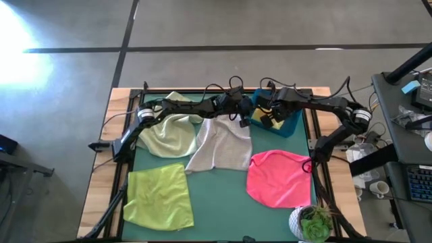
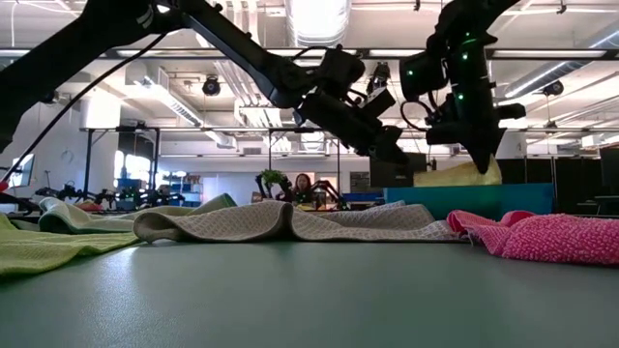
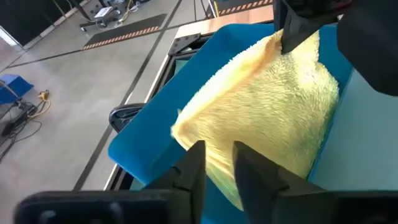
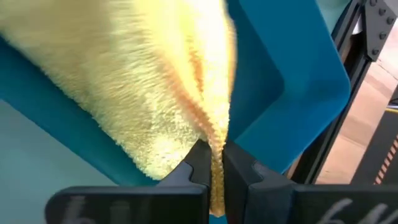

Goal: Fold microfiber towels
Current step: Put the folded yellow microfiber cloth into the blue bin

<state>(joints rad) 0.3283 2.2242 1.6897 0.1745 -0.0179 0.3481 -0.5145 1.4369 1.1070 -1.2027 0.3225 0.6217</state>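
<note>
Stowing looks like the step in hand: yellow towel (image 4: 155, 93) lies folded in the blue bin (image 3: 143, 149) at the desk's far right. Right tool (image 4: 211, 165) pinches its edge; left tool (image 3: 219, 163) hovers beside it, slightly spread. Next, the right should let go and lift clear. Four towels wait on the green desk (image 1: 223, 202); workshop behind.

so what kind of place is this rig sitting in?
Looks like an open robotics lab or workshop: exposed ceiling ducts, a bare concrete floor, and a cluttered desk with a keyboard beside the table. A person sits far back.
</note>
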